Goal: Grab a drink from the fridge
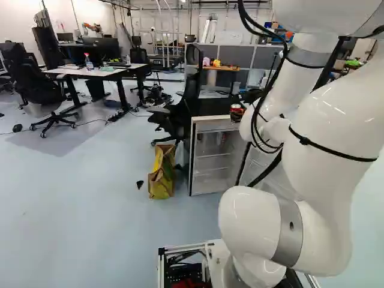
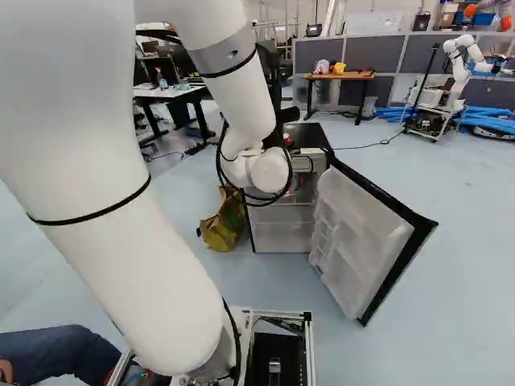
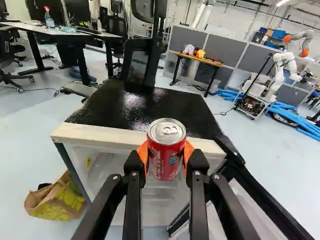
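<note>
Access to the fridge (image 1: 210, 183) runs through its uncovered front, between the side walls; shelves (image 1: 214, 155) cross the interior. The door (image 2: 366, 233) stands swung out on the right, obstructing sideways passage at that side. A yellow bag (image 2: 223, 225) occupies floor beside the left wall. Room to pass runs above the black top (image 3: 165, 107), bounded by a black chair (image 3: 141, 62) rising beyond its far edge.

I see a yellow-patterned bag (image 3: 56, 201) on the floor (image 3: 20, 165), a spray bottle (image 3: 49, 21) on a white desk (image 3: 30, 27), grey partitions (image 3: 220, 49), and another robot (image 3: 281, 70) beside blue tubing (image 3: 306, 129).
</note>
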